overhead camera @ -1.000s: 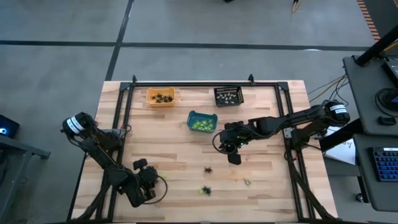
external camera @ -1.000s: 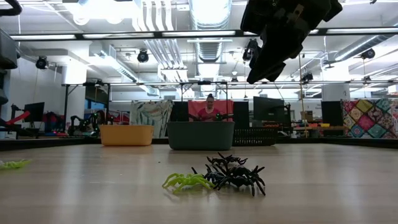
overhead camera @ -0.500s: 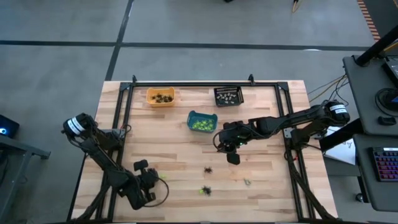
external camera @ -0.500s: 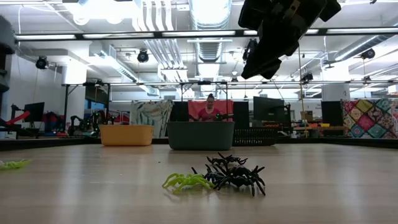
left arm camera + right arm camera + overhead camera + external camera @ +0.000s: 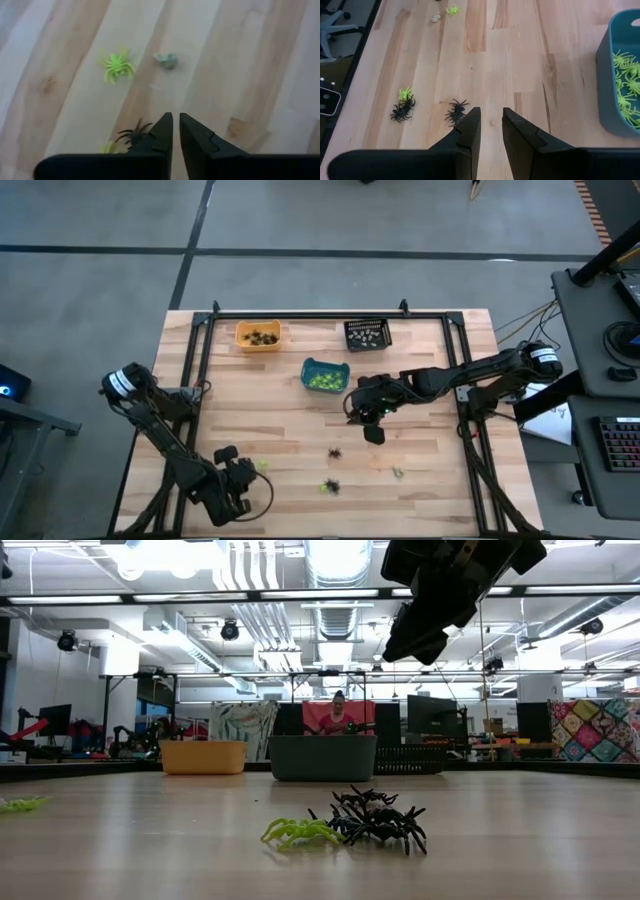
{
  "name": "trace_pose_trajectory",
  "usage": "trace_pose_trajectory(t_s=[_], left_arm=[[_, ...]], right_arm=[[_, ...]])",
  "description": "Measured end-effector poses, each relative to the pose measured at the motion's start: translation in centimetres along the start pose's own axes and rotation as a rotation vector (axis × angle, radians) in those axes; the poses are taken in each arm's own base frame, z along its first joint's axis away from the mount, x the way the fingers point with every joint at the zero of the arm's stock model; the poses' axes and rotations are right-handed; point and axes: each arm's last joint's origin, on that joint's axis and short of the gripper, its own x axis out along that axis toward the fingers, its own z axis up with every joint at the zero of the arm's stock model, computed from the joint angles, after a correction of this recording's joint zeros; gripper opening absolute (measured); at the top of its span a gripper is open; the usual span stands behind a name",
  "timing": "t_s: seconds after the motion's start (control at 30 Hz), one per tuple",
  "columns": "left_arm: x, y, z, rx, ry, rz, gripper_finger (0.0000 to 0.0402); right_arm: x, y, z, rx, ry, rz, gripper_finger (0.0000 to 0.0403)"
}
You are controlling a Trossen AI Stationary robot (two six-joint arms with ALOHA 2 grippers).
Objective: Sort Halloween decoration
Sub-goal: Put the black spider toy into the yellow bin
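Spiders and a trinket still loose on tabletop (image 5: 280, 430): black one (image 5: 334, 452) mid-frame, green-and-black cluster (image 5: 329, 486) lower centre, pale trinket (image 5: 397, 473) to its right, green spider (image 5: 262, 466) lower left. Left end effector (image 5: 240, 480) lower left, fingers nearly together, holding nothing. Right end effector (image 5: 373, 432) centre, hovering below teal bin (image 5: 325, 375), narrow gap, empty.

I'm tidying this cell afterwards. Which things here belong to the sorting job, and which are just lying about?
Job: green spider, black spider, pale trinket; orange bin, teal bin, black bin.
Lying about: keyboard, paper sheet beside the table.
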Motion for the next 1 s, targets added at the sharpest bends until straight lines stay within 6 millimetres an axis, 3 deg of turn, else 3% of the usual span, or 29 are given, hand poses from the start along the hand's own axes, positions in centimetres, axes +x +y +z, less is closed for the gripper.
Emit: trace_pose_trajectory(t_s=[0.33,0.5,0.67,0.9,1.0], left_arm=[[1.5,0.4,-0.9,-0.041,0.082,0.176,0.0112],[2.2,0.2,-1.2,-0.049,0.095,0.194,0.0126],[2.3,0.2,-1.3,-0.035,0.094,0.199,0.0106],[2.2,0.2,-1.4,-0.022,0.095,0.200,0.0010],[2.0,-0.1,-1.2,-0.016,0.086,0.202,0.0008]], right_arm=[[0.0,0.2,0.7,-0.009,-0.069,0.014,0.0068],[0.0,0.2,0.7,0.001,-0.072,0.015,0.0068],[0.0,0.2,0.7,0.002,-0.073,0.015,0.0068],[0.0,0.2,0.7,0.003,-0.073,0.015,0.0068],[0.0,0.2,0.7,0.004,-0.073,0.016,0.0068]])
